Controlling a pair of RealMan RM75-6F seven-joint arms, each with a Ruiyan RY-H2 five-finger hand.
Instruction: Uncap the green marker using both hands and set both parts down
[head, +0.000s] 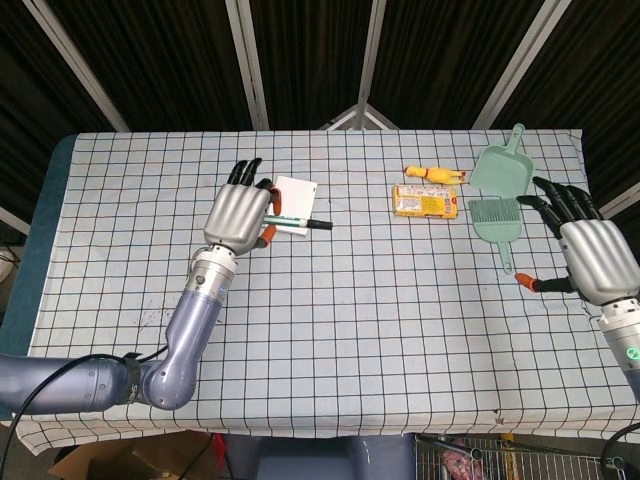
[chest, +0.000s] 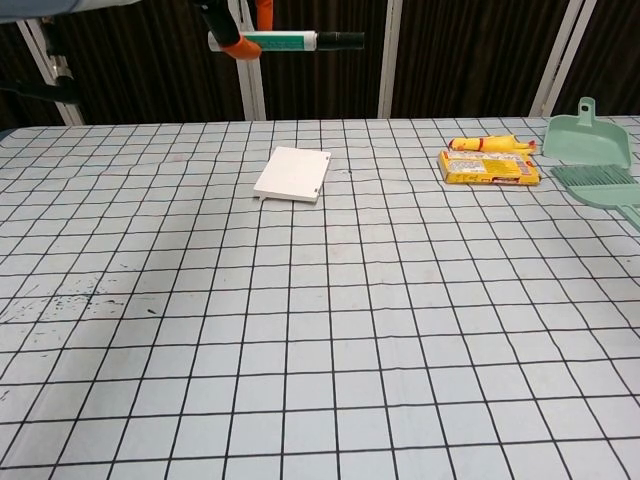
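Green marker (head: 295, 222) held clear of the table (head: 380, 340), lying roughly level in the left hand (head: 240, 215), dark cap end pointing toward the robot's right and jutting free past the fingers; in the chest view, seen high at the top edge with the barrel (chest: 278, 42) pale green and the cap (chest: 340, 40) black. Below it on the checked cloth, a small white pad (chest: 292, 173), not touching. Left hand wrapped around the rear of the barrel, orange fingertips (chest: 234, 50) pinching it. Right hand (head: 588, 255) well apart at the far right edge, fingers spread and nothing in them, near the teal dustpan and brush (head: 498, 195); only the head view shows it. Further off, a yellow packet (head: 425, 201) and a yellow rubber chicken (head: 434, 175) just beside it, between pad and dustpan. Likely light and stiff, a smooth plastic tube, prone to twisting or slipping in hard fingers if gripped loosely. Cap probably a snap fit, needing a firm straight pull along the axis. Best hold for the right hand: around the exposed black cap, 1 pinch close to its seam, with the left keeping the barrel steady. Cap not yet off; neither of the 2 parts set down.
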